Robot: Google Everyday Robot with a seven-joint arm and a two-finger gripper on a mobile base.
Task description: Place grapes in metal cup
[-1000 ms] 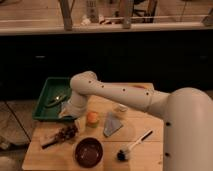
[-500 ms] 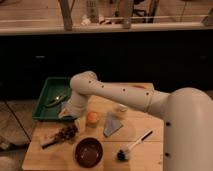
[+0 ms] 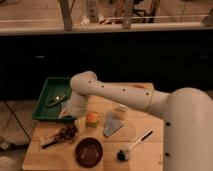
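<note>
Tabletop: pale wooden tabletop (image 3: 47, 156), bearing everything listed below.
Grapes: small knobbly bunch of dark purplish-brown grapes (image 3: 66, 132), lying on the tabletop at about 8 o'clock from its centre.
Orange fruit: round orange fruit (image 3: 91, 118), just beside the grapes at their 2 o'clock.
Brown bowl: wide dark brown bowl (image 3: 89, 151), at the grapes' 4 o'clock.
End effector: end effector (image 3: 73, 119) of the white arm, close over the grapes at their 12 o'clock; whether it is open or closed cannot be told.
Metal cup: small silvery-grey metal cup, behind and to the right of the orange fruit.
Step in hand: judged to be the approach to grasp; the grapes are not yet lifted.
Next move: calls for settling onto the bunch without nudging the fruit, then carrying it to the cup.
</note>
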